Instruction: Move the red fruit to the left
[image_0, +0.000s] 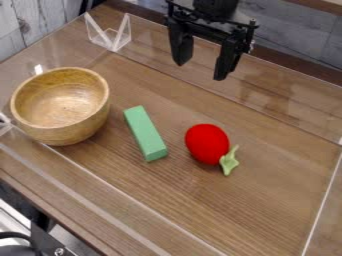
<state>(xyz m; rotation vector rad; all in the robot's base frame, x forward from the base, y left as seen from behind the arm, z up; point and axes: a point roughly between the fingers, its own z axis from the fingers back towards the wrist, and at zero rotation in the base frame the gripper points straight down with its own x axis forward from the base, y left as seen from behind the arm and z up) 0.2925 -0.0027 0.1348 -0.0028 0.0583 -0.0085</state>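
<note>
Camera: red fruit, round and matte, pale green leaf lower right; gripper jaws spread, empty

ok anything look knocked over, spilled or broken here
Nothing stands out. The wooden bowl sits upright, the green block lies flat, the red fruit looks intact, and the gripper hangs above the table.

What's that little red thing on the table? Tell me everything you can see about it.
The red fruit is a small, round, bright-red toy with a soft, matte, fabric-looking surface. A light green leaf sticks out at its lower right end. It lies on the wooden table, right of the green block and apart from it. Nothing else touches it; the gripper hangs above and behind it, not holding it.
</note>
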